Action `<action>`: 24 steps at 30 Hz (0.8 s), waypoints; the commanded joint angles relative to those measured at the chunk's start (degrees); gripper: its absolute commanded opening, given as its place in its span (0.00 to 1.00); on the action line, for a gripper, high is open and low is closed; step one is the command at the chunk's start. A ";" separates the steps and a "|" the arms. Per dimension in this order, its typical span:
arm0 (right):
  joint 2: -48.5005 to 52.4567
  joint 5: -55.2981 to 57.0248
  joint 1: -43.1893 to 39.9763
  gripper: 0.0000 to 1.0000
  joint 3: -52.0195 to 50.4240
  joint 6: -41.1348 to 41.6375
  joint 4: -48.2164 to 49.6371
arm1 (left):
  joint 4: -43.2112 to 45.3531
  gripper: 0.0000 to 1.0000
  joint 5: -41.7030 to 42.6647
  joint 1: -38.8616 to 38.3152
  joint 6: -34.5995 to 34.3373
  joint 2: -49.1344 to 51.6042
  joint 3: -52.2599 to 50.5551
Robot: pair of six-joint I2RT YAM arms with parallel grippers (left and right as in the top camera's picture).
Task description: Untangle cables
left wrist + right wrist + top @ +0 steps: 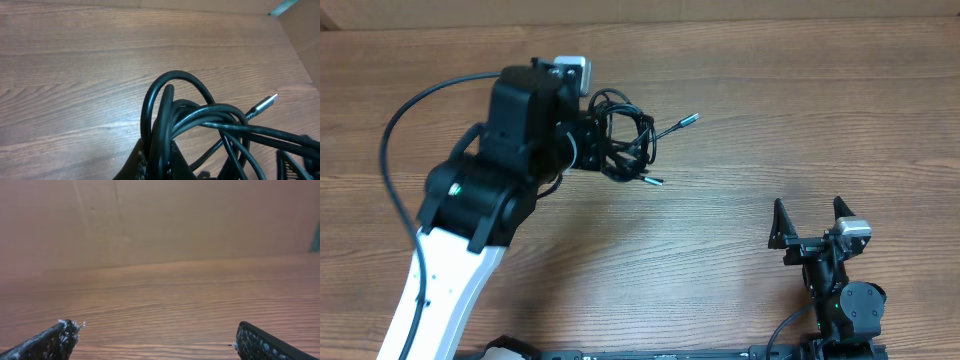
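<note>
A tangled bunch of thin black cables (625, 140) hangs at the end of my left arm, over the upper middle of the table. Two metal-tipped plugs stick out of it, one up to the right (688, 120) and one lower (653, 181). My left gripper (592, 143) is shut on several strands of the bunch. In the left wrist view the cables (200, 120) loop up between the fingers (135, 162), and one plug (265, 104) points right. My right gripper (810, 218) stands open near the lower right, with only bare wood between its fingertips (60, 335).
The table (770, 110) is brown wood grain. A thick black arm cable (400, 120) arcs out to the left of the left arm. The right arm's base (845, 305) sits at the front edge.
</note>
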 commanded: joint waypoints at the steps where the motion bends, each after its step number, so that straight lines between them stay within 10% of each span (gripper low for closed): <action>1: -0.55 -2.54 -0.15 1.00 -0.57 11.74 0.46 | -0.35 0.04 -0.28 -0.39 -2.89 -3.19 1.73; 5: -0.55 -9.92 -0.15 1.00 -0.57 25.59 1.16 | -0.87 0.04 -0.33 -0.39 -5.35 -3.93 1.73; 13: -0.55 -23.02 -0.15 1.00 1.31 28.20 1.79 | -1.38 0.04 -2.47 -0.39 -11.47 -3.89 1.70; 24: 6.97 -25.55 -0.15 1.00 16.76 33.03 -6.38 | -1.36 0.04 -3.04 -0.39 -35.85 -2.75 1.70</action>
